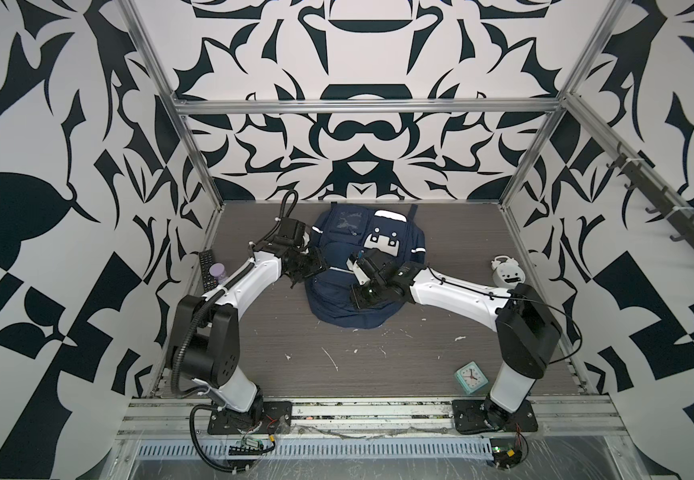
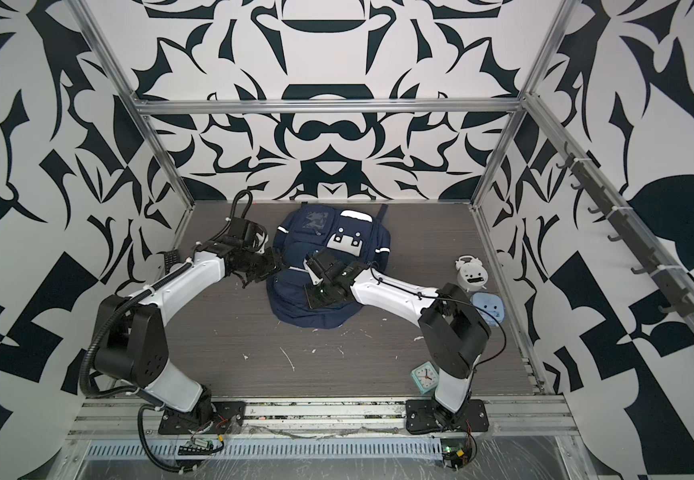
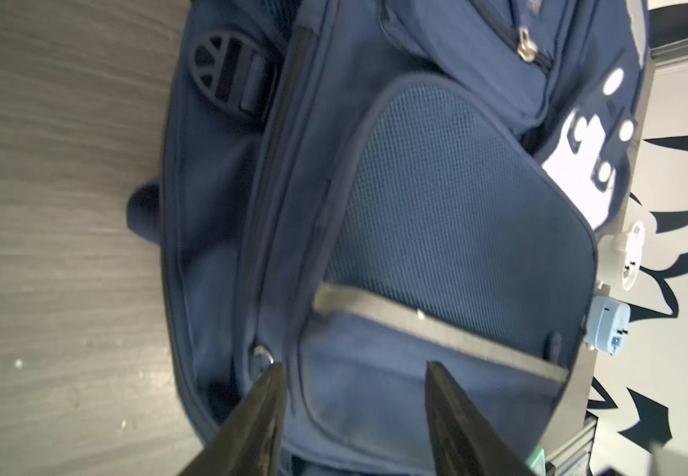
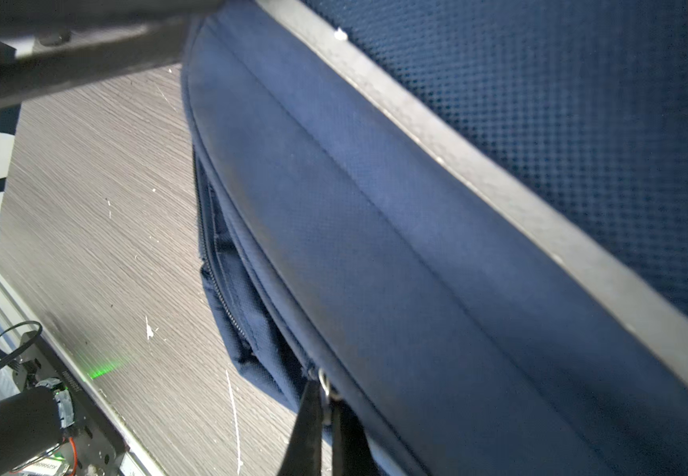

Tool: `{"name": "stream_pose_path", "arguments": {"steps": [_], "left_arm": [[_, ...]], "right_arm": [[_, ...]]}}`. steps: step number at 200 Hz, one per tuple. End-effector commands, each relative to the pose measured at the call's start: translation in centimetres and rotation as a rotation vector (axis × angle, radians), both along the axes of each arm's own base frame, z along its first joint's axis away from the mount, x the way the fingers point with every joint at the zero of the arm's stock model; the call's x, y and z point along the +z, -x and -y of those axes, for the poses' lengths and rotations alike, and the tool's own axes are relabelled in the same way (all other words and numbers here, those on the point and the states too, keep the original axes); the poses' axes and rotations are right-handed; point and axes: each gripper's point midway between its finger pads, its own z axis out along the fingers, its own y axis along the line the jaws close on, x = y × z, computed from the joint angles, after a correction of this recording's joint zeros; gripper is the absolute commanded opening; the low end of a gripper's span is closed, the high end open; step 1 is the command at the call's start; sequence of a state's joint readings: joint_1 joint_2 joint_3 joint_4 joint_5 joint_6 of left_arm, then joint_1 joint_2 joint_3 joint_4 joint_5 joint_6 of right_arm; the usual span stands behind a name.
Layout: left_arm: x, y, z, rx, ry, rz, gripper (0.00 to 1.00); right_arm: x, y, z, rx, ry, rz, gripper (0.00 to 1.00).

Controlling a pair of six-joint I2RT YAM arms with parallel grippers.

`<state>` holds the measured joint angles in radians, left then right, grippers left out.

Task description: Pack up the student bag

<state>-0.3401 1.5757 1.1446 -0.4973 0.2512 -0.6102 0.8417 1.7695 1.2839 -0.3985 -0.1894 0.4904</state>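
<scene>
The student bag (image 1: 330, 309) lies flat at the centre of the worktop (image 1: 378, 357) in both top views, front pockets up. At the bag's left edge, the left gripper (image 3: 354, 366) holds its jaws apart over a pocket seam. At lower centre of the right wrist view, the right gripper (image 4: 326, 397) has its jaws pinched together on a zip pull (image 4: 324, 381).

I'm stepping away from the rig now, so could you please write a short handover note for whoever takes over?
Left gripper: open, empty, at the student bag's left edge.
Right gripper: shut on a zipper pull on the bag's near part.
Bag lies flat, mid-table.
Done: nothing visibly packed.
Left: open the bag, load the teal clock, white alarm clock and remote lying outside.
</scene>
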Motion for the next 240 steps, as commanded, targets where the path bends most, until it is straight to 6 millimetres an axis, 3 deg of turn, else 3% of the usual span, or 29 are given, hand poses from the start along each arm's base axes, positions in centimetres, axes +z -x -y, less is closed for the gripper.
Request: {"name": "stream_pose_path", "arguments": {"steps": [1,34,106,121,143,167,240], "left_arm": [[-0.3,1.8,0.6,0.002,0.017,-0.023,0.57],[-1.4,2.8,2.2,-0.018,0.033,-0.049,0.57],[-2.2,1.3,4.6,-0.030,0.074,-0.059,0.54],[-2.0,0.9,4.8,-0.032,0.074,-0.053,0.46],[-1.3,0.4,5.1,-0.054,0.075,-0.029,0.19],[-1.0,0.0,4.5,-0.060,0.038,-0.015,0.04],[-1.2,-1.1,0.8,-0.003,0.009,-0.010,0.01]], "right_arm": [[2.8,0.0,-2.1,0.035,-0.080,0.037,0.00],[2.8,0.1,-2.5,0.040,-0.086,0.036,0.00],[3.4,0.5,-3.3,0.058,-0.094,0.042,0.00],[3.3,0.5,-3.2,0.059,-0.089,0.041,0.00],[2.9,0.6,-2.8,0.061,-0.067,0.045,0.00],[2.4,0.8,-2.0,0.069,-0.029,0.060,0.00],[1.3,1.1,3.0,0.029,0.067,0.068,0.00]]}}
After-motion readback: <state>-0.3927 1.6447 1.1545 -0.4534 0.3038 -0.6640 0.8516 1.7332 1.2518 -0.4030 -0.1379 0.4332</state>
